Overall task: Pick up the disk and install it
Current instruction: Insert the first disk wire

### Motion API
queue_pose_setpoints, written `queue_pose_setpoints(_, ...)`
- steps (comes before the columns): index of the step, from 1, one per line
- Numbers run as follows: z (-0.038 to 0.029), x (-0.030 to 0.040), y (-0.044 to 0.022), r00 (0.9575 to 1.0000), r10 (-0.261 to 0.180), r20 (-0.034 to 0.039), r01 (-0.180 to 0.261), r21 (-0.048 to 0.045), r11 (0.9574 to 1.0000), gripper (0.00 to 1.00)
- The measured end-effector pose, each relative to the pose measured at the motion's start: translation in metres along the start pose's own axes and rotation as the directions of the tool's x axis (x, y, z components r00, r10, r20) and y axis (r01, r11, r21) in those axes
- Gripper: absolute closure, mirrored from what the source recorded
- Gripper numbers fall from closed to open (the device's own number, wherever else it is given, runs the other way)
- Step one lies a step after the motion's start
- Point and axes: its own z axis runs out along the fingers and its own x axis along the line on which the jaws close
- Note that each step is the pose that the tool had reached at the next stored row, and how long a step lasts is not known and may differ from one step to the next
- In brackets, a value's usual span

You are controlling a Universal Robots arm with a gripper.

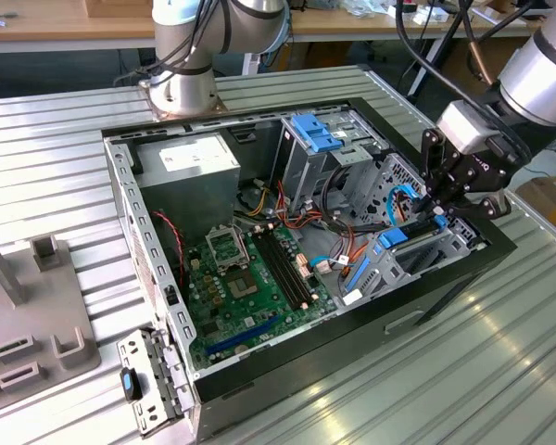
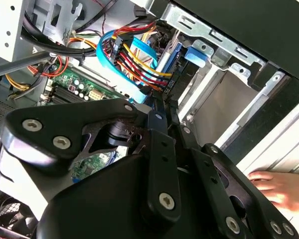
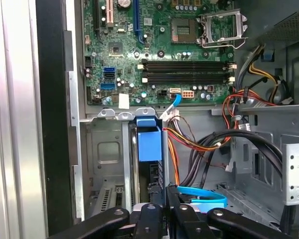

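Exterior view: I have the gripper (image 1: 438, 209) over the case (image 1: 259, 357) at 3 o'clock, directly above the drive bay (image 1: 417, 255). Just ahead of its shut jaws the disk (image 3: 149, 139) stands on edge, long axis running down into that bay.

Of the disk (image 3: 150, 145), seen mainly the bright blue plastic carrier frame, with a thin dark strip of the drive's edge beside it. Standing on edge, slotted upright in a narrow metal bay (image 3: 107, 149), directly ahead of the gripper (image 3: 163, 196) and in line with its tip. Broad blue end of the frame at the far side from the gripper. In the exterior view, blue frame (image 1: 392, 235) just below and beside the gripper (image 1: 442, 215). Label face turned out of sight.
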Motion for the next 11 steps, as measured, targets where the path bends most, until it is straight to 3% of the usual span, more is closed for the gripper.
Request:
queue_pose_setpoints(3,0.0052,0.0002,0.0002,1.0,-0.004,0.0001,0.004,-0.0001,1.0,0.84)
queue_pose_setpoints(11,0.0072,0.0025,0.0011,0.9999,0.011,-0.0006,-0.011,0.0018,0.9999,0.84)
